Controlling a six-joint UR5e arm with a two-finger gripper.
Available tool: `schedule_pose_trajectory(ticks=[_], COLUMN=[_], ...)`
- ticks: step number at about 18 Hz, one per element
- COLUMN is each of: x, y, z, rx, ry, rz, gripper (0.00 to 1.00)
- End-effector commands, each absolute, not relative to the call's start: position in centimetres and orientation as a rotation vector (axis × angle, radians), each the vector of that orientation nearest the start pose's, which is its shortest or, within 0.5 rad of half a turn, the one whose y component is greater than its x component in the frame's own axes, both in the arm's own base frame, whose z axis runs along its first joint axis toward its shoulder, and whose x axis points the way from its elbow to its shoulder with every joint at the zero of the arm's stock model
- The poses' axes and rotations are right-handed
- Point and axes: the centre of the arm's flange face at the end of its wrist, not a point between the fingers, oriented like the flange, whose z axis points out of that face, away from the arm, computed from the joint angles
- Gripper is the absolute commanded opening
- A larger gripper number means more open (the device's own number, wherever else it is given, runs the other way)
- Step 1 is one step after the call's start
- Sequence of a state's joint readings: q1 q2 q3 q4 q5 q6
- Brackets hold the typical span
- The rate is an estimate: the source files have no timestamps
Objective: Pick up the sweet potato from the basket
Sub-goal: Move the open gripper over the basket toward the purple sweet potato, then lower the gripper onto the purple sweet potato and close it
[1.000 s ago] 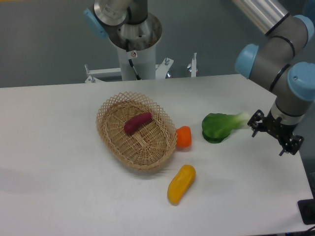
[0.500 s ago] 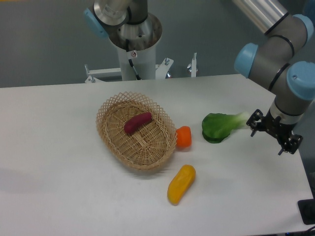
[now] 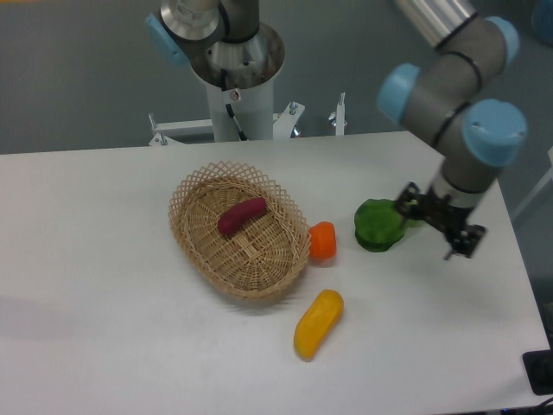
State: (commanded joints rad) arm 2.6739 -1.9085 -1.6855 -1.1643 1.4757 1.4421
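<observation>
Camera view, fixed. Basket — oval wicker, well apart from the gripper toward the image left, beyond the green leafy vegetable and the small orange piece. Gripper — well above the table's right side, just beside the green vegetable; nothing visibly held, jaw opening cannot be told. Sweet potato — lying in the basket, long axis running diagonally, nearer end raised toward the upper right.

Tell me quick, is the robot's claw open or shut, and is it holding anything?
Black two-finger gripper: open or shut cannot be told from this view; it holds nothing visible, beside the green leafy vegetable.
</observation>
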Motion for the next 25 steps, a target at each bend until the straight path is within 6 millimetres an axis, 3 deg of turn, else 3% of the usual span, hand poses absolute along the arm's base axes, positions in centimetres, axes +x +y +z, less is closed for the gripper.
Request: schedule_pose_trajectory(ticks=[3,11,20,25], x=[-40.7,-31.9,-24.3,-21.7], y=[41.4,44.8,44.8,45.5], z=[28.2,26.8,23.0,22.0], rx=[-3.033,-3.027,-3.025,-3.033], ry=[0.482,0.428,0.485,0.506], rz=[-0.163,-0.273,-0.252,-0.247], gripper=[1.0,1.0,1.0,1.0])
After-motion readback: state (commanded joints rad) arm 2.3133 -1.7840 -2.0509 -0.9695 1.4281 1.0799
